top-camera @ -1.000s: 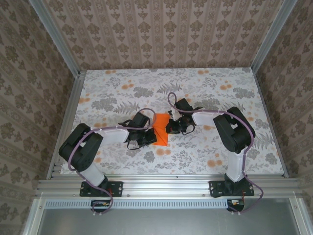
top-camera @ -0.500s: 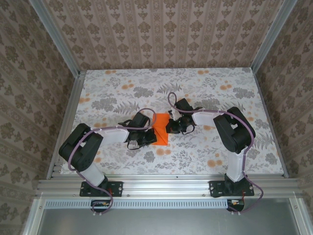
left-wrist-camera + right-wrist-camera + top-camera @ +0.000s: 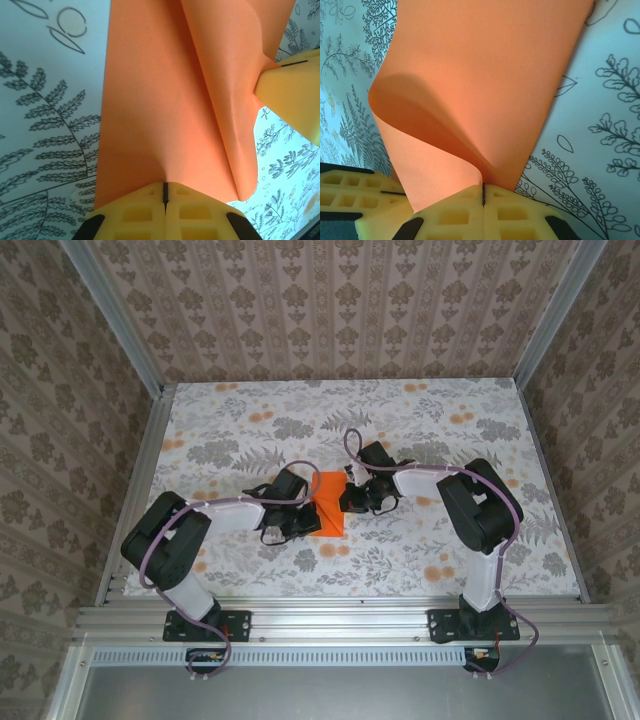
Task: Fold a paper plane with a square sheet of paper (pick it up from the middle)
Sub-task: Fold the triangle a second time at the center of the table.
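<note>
The square sheet of paper [image 3: 330, 503], bright orange, lies at the middle of the table between my two grippers. My left gripper [image 3: 307, 519] is shut on its left edge. In the left wrist view the yellow fingertips [image 3: 164, 192] meet on the sheet [image 3: 160, 100], which puckers at the pinch. A soft ridge runs up the paper toward the right gripper's yellow finger [image 3: 295, 95]. My right gripper [image 3: 349, 498] is shut on the opposite edge. In the right wrist view its tips [image 3: 483, 194] pinch the sheet [image 3: 490, 70], whose near flap curls upward. The left gripper's fingers [image 3: 350, 200] sit at lower left.
The table wears a white cloth printed with grey leaves and pale-orange flowers [image 3: 440, 570]. Aluminium rails [image 3: 330, 618] frame the near edge and the sides, and patterned walls close in the back and both sides.
</note>
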